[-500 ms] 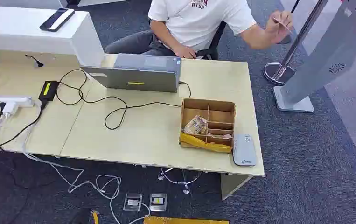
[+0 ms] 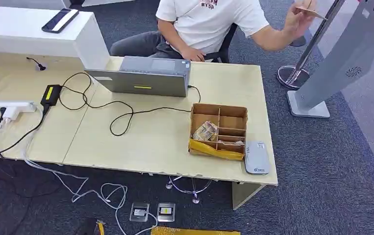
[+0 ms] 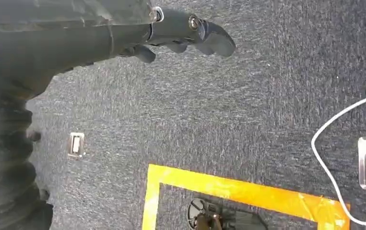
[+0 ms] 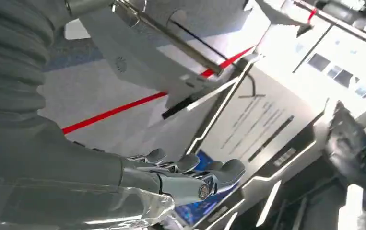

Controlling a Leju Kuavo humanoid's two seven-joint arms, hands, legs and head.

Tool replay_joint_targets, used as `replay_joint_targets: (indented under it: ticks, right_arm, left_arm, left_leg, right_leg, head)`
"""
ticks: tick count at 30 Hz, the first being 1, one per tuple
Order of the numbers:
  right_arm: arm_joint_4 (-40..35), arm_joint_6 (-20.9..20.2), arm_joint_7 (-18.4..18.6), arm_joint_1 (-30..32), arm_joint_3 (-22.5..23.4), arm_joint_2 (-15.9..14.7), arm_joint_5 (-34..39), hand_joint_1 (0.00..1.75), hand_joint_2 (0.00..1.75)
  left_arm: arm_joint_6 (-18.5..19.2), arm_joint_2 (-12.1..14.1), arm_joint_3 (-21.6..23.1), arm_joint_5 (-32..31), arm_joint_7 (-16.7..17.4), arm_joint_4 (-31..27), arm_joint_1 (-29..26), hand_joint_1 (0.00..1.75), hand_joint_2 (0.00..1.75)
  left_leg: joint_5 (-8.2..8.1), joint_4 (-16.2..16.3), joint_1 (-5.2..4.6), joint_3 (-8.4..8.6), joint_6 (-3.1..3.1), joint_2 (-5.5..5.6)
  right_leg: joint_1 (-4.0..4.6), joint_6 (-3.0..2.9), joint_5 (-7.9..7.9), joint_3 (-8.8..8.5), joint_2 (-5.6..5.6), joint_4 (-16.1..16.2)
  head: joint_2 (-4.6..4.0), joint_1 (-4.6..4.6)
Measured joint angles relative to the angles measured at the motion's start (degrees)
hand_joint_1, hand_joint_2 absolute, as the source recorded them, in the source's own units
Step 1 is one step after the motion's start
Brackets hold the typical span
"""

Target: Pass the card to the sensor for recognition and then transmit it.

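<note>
Leftmost, the left hand (image 3: 181,36) is seen hanging over grey carpet, fingers loosely spread, nothing held. On the desk (image 2: 140,142) a laptop (image 2: 143,77) is set, then a divided cardboard box (image 2: 218,130) with the grey sensor (image 2: 257,157) just beside it. Farther right, the card (image 2: 311,11) is pinched in a seated person's raised hand (image 2: 297,18); the right hand (image 4: 190,175) is held out empty, fingers extended.

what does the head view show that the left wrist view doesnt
Head view alone: the pale wooden desk, the grey laptop, the compartmented cardboard box, the small grey card sensor beside it, and a seated person's hand holding up the thin tan card.

Left wrist view alone: the robot's left hand hanging over the floor, holding nothing, above a yellow tape outline.

Both share: the dark grey carpet, a white cable and a silver floor socket.
</note>
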State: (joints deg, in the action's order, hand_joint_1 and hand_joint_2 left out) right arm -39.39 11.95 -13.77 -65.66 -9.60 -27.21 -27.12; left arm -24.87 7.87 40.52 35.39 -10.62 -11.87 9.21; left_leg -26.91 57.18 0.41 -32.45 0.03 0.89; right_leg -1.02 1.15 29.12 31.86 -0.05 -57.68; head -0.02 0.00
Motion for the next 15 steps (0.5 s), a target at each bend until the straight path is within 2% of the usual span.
replay_joint_targets:
  ticks: [8,15]
  right_arm:
    - [-9.2,-1.03,-0.11,3.65,-10.6,2.95,-2.89,0.0,1.75]
    - [-11.31,-1.24,-1.27,4.57,-15.38,4.92,-7.06,0.0,1.75]
  left_arm:
    - [1.0,0.7,0.35,0.02,0.0,0.0,0.01,0.0,1.75]
    - [1.03,0.9,0.52,0.07,0.0,0.0,-0.14,0.0,1.75]
  left_leg:
    - [0.0,-0.01,0.01,-0.02,-0.01,0.04]
    - [0.0,-0.01,0.01,-0.03,-0.01,0.03]
  right_leg:
    - [0.01,-0.01,0.0,0.02,-0.04,0.0]
    - [0.01,-0.01,0.01,0.02,-0.02,0.0]
  head:
    - [0.02,0.0]
    - [0.0,0.02]
